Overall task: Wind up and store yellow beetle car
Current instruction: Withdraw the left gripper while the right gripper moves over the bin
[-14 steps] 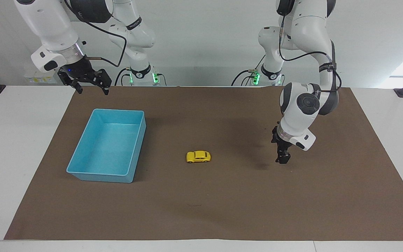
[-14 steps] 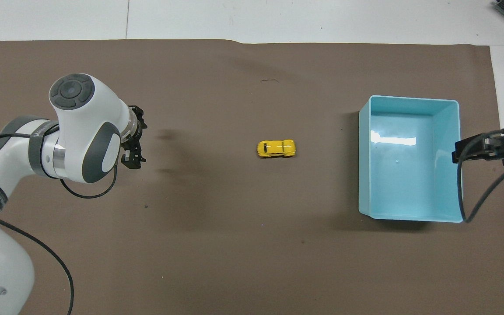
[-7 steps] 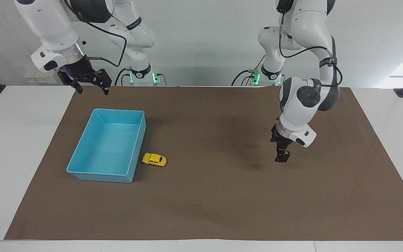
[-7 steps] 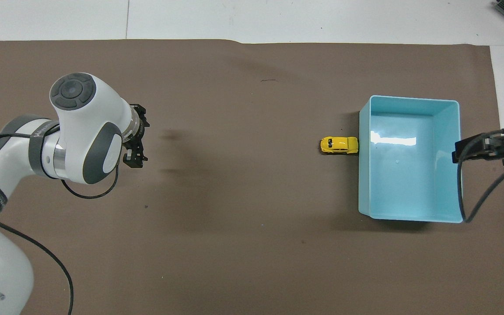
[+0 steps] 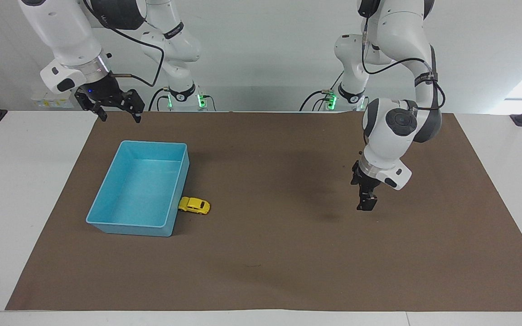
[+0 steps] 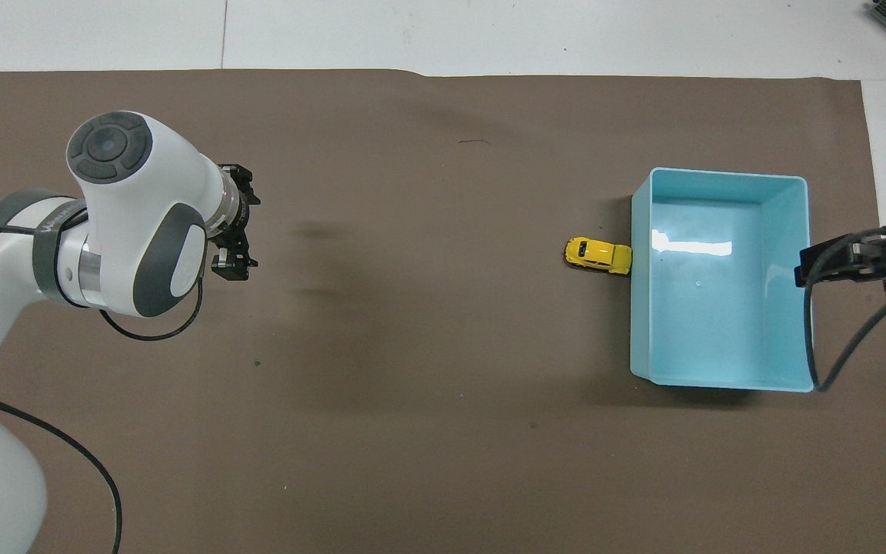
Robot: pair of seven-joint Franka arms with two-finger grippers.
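Observation:
The yellow beetle car (image 5: 194, 205) stands on the brown mat, its nose against the outer side wall of the light-blue bin (image 5: 177, 190), slightly askew. It also shows in the overhead view (image 6: 598, 256), beside the bin (image 6: 720, 383). My left gripper (image 5: 366, 204) hangs empty and fully open a little above the mat toward the left arm's end, well apart from the car; it shows from above too (image 6: 231, 266). My right gripper (image 5: 119, 117) waits open and empty, high up by the bin, and its tip shows in the overhead view (image 6: 806, 265).
The brown mat (image 5: 288, 262) covers most of the white table (image 5: 16, 181). The bin holds nothing. The right arm's cable (image 6: 835, 338) hangs over the bin's edge in the overhead view.
The car rolled on its own across the mat from the middle to the bin and stopped against its wall, turning slightly. My left gripper rose a little. The right arm has not moved.

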